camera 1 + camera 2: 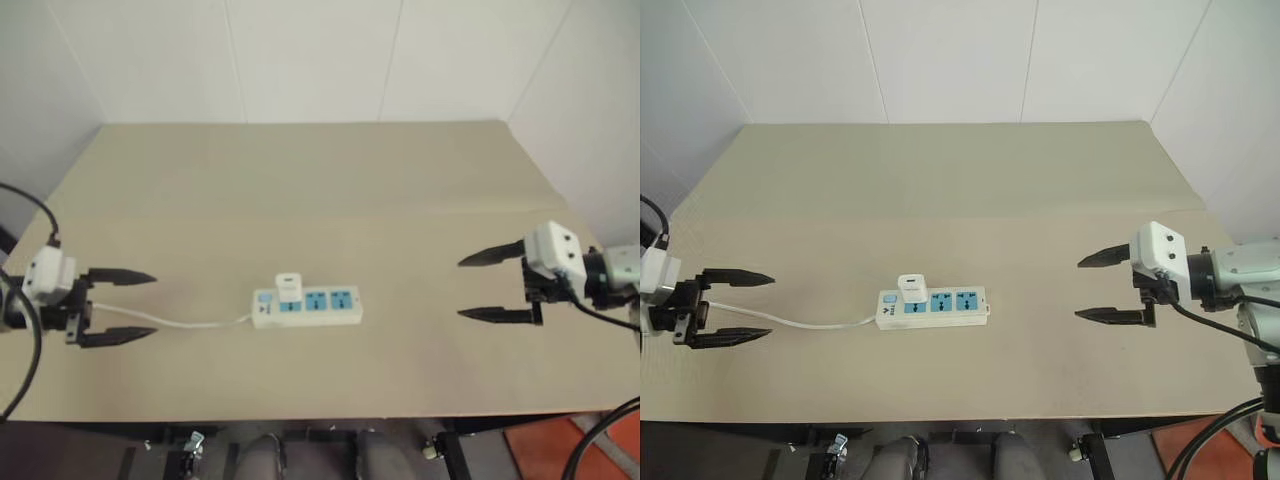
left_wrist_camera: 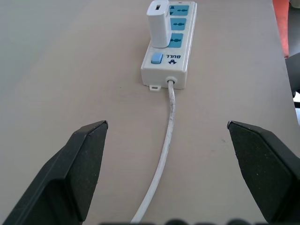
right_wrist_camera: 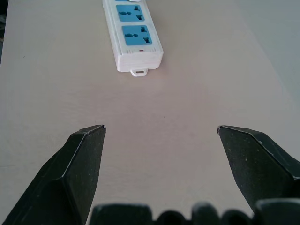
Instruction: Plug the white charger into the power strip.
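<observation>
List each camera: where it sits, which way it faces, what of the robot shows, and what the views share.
Head pair: on the head, looking forward and down at the table; left gripper and right gripper show, both open.
Left wrist: on the left arm, looking along its fingers at the power strip's cord end, white charger plugged in.
Right wrist: on the right arm, looking along its fingers at the strip's far end.
Shared: all show the power strip.

Soft, even light, seemingly from overhead, leaves faint shadows on the table [image 1: 400, 200]; head views slightly hazy.
</observation>
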You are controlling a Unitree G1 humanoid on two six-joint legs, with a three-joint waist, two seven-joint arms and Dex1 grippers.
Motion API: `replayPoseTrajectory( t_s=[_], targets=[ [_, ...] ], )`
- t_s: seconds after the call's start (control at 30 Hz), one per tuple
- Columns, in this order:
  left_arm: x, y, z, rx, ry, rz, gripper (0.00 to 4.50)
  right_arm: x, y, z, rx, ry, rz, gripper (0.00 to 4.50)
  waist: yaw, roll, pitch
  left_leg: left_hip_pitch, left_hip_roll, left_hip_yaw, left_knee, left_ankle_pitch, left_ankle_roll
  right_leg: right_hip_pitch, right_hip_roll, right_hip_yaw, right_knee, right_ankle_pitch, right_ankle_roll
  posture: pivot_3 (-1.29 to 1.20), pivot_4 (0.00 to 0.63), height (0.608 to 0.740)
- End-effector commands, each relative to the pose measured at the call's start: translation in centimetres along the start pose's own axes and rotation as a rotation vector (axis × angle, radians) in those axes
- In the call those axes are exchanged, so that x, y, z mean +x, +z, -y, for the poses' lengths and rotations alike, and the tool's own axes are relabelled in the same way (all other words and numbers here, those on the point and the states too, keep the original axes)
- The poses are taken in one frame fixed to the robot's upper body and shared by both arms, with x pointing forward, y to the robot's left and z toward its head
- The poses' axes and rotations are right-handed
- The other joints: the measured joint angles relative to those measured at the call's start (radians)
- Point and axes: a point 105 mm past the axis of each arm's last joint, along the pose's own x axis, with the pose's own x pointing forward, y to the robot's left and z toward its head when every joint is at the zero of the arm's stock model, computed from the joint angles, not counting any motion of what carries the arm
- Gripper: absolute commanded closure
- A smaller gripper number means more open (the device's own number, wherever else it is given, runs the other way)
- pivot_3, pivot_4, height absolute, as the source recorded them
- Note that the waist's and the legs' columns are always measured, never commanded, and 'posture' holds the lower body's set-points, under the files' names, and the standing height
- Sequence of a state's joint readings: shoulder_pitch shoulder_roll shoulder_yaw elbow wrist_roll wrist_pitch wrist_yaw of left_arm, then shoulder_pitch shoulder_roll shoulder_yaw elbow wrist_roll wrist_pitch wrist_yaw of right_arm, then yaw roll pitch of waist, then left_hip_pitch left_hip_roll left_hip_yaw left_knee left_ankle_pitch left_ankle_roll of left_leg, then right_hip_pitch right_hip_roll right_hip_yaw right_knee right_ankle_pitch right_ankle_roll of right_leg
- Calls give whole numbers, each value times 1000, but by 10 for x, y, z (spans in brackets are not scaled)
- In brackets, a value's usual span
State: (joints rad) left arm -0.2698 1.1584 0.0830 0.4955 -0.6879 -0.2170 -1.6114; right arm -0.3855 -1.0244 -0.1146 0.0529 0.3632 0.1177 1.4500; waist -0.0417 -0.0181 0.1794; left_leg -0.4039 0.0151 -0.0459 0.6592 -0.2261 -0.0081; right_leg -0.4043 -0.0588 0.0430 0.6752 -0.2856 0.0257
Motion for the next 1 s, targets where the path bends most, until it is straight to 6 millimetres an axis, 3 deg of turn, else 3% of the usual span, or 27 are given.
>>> replayPoseTrajectory(
  t_s=[0.03,0.53,1.0],
  targets=[
    [-4,8,-4,38,21,7,38,-5,6,1,-54,-21,0,0,0,0,0,0,0,0,0,0,0,0,0,0,0,0,0,0,150,740],
    [6,9,-5,29,16,38,38,-13,-2,13,-50,-88,-63,0,0,0,0,0,0,0,0,0,0,0,0,0,0,0,0,0,150,740],
    [24,9,-5,29,-20,72,38,-21,-2,8,-29,-113,-80,0,0,0,0,1,0,0,1,0,0,0,0,1,2,0,0,0,150,740]
  ],
)
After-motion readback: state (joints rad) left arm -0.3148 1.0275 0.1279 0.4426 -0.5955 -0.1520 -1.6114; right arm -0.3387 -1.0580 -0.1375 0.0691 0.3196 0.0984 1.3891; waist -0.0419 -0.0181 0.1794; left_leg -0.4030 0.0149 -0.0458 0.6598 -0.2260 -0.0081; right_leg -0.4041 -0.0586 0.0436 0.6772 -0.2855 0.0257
